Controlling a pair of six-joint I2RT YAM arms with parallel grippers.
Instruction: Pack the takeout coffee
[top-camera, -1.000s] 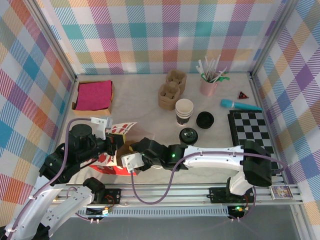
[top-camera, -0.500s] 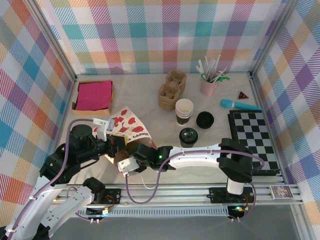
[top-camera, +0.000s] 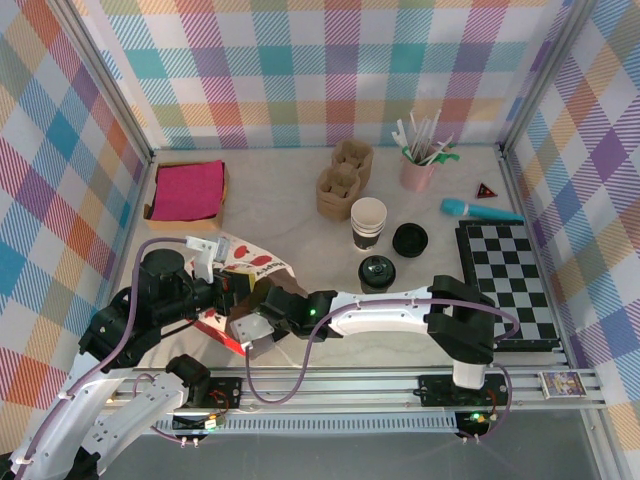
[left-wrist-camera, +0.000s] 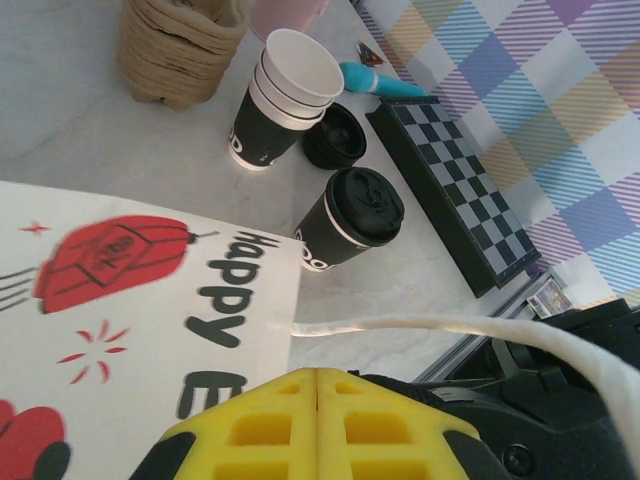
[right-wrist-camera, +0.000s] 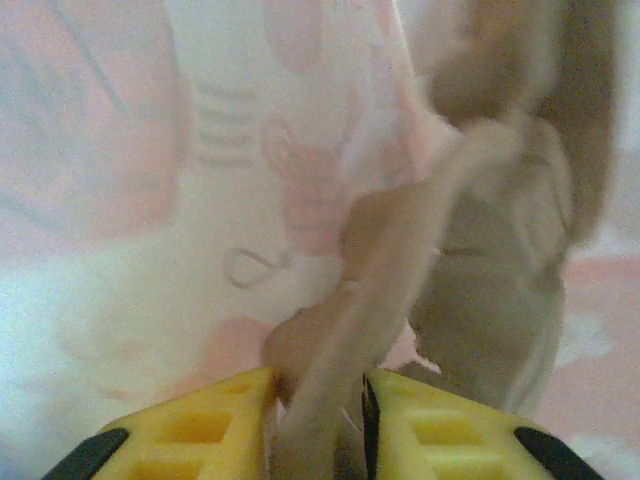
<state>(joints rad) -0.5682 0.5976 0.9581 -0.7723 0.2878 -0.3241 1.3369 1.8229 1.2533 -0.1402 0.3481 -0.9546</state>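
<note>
With left claw (left-wrist-camera: 316, 385) pinching paper bag (left-wrist-camera: 120, 300) and right claw (right-wrist-camera: 318, 385) pinching handle cord (right-wrist-camera: 400, 270), separate gently. Open mouth for takeout coffee (left-wrist-camera: 352, 215).

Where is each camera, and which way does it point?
Top: above and behind, looking down at the table; left arm and right arm show.
Left wrist: over the paper bag toward the lidded cup; shut yellow jaws.
Right wrist: close against the bag; jaws around its handle.
Top and left wrist share the cup.
</note>
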